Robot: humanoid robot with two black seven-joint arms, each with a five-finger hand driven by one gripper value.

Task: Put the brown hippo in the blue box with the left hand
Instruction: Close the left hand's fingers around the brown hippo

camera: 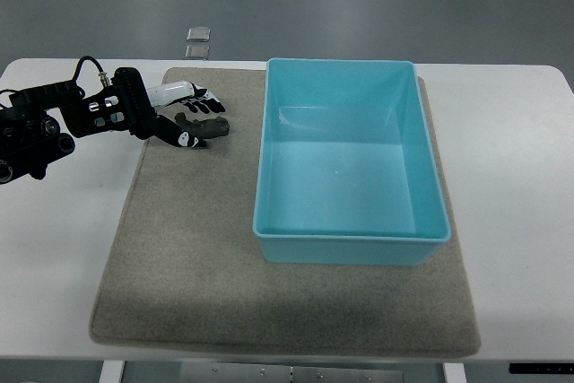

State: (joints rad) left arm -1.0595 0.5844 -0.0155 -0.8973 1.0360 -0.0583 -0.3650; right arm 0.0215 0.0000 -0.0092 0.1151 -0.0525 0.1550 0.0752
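On the upper left part of the grey felt mat (269, 311), just left of the light-blue plastic box (352, 248), lies the small dark-brown hippo figure (206, 128). It rests flat on the mat, body running left to right, with short stubby projections along its upper edge that are probably legs or ears. Detail is too small to make out more.

Judging by its size, the hippo is probably light, so weight should not matter much. Whether it is stiff plastic or soft rubber cannot be told from this view; either way it looks sturdy rather than fragile. A smooth moulded surface could be slippery against hard fingertips, while the felt under it should keep it from sliding away as the fingers close. The best hold seems to be across the thick middle of the body, pinching from both long sides, not on the thin projections.

The left hand (175, 114), black with white finger segments, reaches in from the left edge and sits at the hippo's left end. Its fingers (184, 138) are partly curled, the dark lower ones touching or overlapping the figure, the white ones (175, 91) stretched just above it. A firm grasp cannot be confirmed; the hippo lies on the mat, not lifted. No right hand shows.

The box stands empty, well within a short carry to the right.
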